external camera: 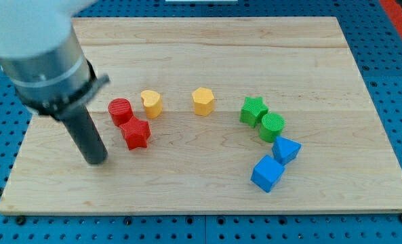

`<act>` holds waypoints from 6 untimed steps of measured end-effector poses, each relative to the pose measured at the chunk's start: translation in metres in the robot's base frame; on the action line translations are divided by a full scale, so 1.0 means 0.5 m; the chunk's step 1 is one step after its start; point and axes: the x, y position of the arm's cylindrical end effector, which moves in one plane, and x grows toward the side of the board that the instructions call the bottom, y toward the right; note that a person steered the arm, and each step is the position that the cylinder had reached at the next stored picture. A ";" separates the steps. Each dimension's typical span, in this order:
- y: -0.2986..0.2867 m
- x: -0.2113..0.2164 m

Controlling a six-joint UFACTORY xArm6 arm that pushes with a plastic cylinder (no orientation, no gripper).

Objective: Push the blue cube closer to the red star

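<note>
The blue cube lies at the view's lower right on the wooden board. The red star lies left of centre, touching a red cylinder above it. My tip rests on the board just left of and slightly below the red star, a small gap away. The blue cube is far to the right of my tip.
A blue triangular block sits just above the blue cube. A green cylinder and green star stand above that. A yellow heart-like block and a yellow hexagon lie near the middle.
</note>
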 end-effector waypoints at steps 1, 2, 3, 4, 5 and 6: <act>0.030 -0.037; 0.200 -0.037; 0.348 -0.037; 0.334 0.035; 0.424 0.211; 0.591 0.211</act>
